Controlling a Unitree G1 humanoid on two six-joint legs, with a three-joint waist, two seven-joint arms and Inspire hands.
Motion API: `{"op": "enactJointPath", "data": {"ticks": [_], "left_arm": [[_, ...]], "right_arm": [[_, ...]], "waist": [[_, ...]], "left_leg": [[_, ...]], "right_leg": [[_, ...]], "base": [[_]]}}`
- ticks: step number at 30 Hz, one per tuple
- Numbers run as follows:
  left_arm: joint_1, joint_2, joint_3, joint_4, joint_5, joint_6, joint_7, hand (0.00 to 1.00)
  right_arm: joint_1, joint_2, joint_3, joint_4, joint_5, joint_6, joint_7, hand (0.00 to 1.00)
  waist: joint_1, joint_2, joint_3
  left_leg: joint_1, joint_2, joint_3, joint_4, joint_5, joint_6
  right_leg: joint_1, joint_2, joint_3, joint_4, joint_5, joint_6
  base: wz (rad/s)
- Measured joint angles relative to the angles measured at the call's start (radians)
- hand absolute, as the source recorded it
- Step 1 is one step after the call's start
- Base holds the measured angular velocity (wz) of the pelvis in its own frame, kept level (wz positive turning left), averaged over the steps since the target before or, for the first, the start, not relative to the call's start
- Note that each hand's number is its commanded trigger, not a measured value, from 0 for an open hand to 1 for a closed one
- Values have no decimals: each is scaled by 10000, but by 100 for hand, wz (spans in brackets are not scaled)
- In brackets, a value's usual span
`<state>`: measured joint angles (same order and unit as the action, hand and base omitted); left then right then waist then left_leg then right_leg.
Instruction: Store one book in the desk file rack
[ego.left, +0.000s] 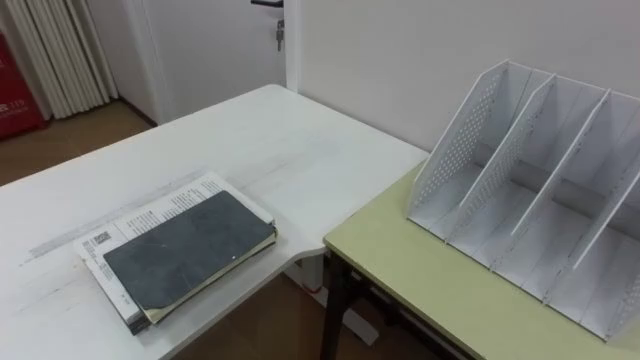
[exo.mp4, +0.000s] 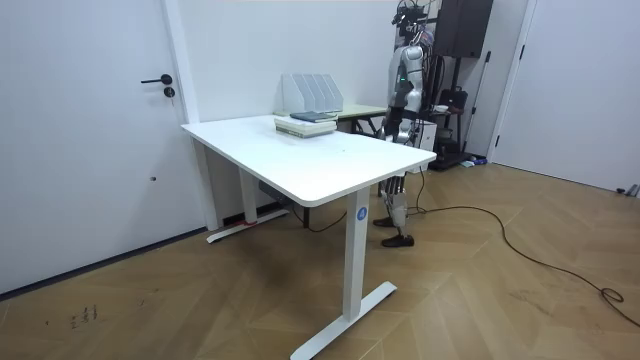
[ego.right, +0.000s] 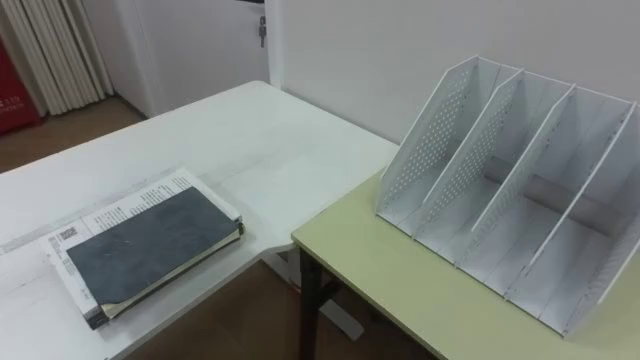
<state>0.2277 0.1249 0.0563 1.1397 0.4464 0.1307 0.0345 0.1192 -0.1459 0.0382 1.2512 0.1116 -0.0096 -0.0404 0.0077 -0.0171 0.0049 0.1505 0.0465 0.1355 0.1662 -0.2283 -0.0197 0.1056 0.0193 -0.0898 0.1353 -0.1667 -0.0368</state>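
Observation:
A dark grey book (ego.left: 190, 250) lies flat on top of a small stack of printed booklets (ego.left: 150, 212) near the white desk's (ego.left: 260, 140) front edge. The white file rack (ego.left: 540, 180) stands to the right on a green-topped desk (ego.left: 400, 270), its slots empty and open toward me. In the room view I stand behind the desks, by the green desk's end, with the stack (exo.mp4: 305, 122) and the rack (exo.mp4: 310, 93) in front of me. My left hand (exo.mp4: 388, 127) and right hand (exo.mp4: 402, 133) hang low at my sides, too small to read.
The two desks meet at the corner, with wooden floor (ego.left: 290, 310) showing in front of the join. A wall runs behind the rack, with a door (ego.left: 215, 40) to the left. In the room view a dark equipment stand (exo.mp4: 455, 60) is behind me.

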Motion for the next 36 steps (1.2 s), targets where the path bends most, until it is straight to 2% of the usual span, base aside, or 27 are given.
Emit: {"op": "enactJointPath", "data": {"ticks": [8,13,16,17,18,20,21,23,25,30,36], "left_arm": [[-41,0,0,-15,58,-9,-11,0],[-141,4,7,-36,156,-47,301,0],[-101,23,3,-369,305,-80,369,0],[-101,38,3,-573,414,-129,425,0],[-133,77,-8,-751,532,-224,463,0],[-213,138,-24,-1046,617,-341,511,0],[-231,157,-30,-1337,750,-421,530,0],[-241,155,-88,-1876,942,-589,654,0],[-371,145,-342,-2344,1081,-1023,769,0],[-828,109,-1112,-2402,1106,-1825,921,0],[-837,102,-2060,-3811,2091,-2153,915,0]], "right_arm": [[-2,0,4,-22,-64,1,7,0],[-1,10,0,-51,-88,-17,-46,0],[-2,-15,-2,-87,-215,-35,-8,0],[-6,-32,-7,-90,-326,-43,-5,0],[-18,-35,-11,-104,-481,-104,-5,0],[-50,-33,-5,-104,-530,-163,0,0],[-66,-34,25,-105,-540,-227,-2,0],[-103,-35,140,-104,-578,-334,-1,0],[-122,-32,153,-103,-670,-547,1,0],[-214,-20,216,-110,-809,-1054,110,0],[-336,-108,155,-84,-872,-1241,446,0]], "waist": [[-4,-9,5],[-15,8,-7],[-45,-15,6],[-46,-73,39],[-57,-27,14],[-85,-79,32],[-84,-6,-10],[-92,-24,3],[-136,-15,3],[-359,-2,27],[-666,54,25]], "left_leg": [[-45,-13,25,0,0,0],[-15,-23,25,1,0,0],[-25,-24,35,-2,0,0],[-27,-24,41,-5,0,0],[-44,-23,40,-3,0,0],[-75,-23,32,-5,1,1],[-84,-24,17,-5,0,1],[-85,-28,-5,-16,1,2],[-87,-54,-27,-20,2,3],[-46,-83,-2,-60,2,3],[-180,-78,22,-73,3,4]], "right_leg": [[-7,-3,-54,0,-11,18],[-14,6,-61,16,-13,21],[-15,-3,-62,9,-14,23],[-20,-7,-63,12,-15,25],[-33,-9,-60,14,-15,25],[-60,-13,-65,22,-15,25],[-73,-12,-29,20,-16,26],[-80,-5,-5,22,-15,31],[-76,12,-17,3,-17,43],[-60,0,-9,-8,-17,61],[-200,6,5,80,-14,63]], "base": [[0],[1],[0],[0],[0],[0],[0],[0],[0],[-5],[-3]]}}
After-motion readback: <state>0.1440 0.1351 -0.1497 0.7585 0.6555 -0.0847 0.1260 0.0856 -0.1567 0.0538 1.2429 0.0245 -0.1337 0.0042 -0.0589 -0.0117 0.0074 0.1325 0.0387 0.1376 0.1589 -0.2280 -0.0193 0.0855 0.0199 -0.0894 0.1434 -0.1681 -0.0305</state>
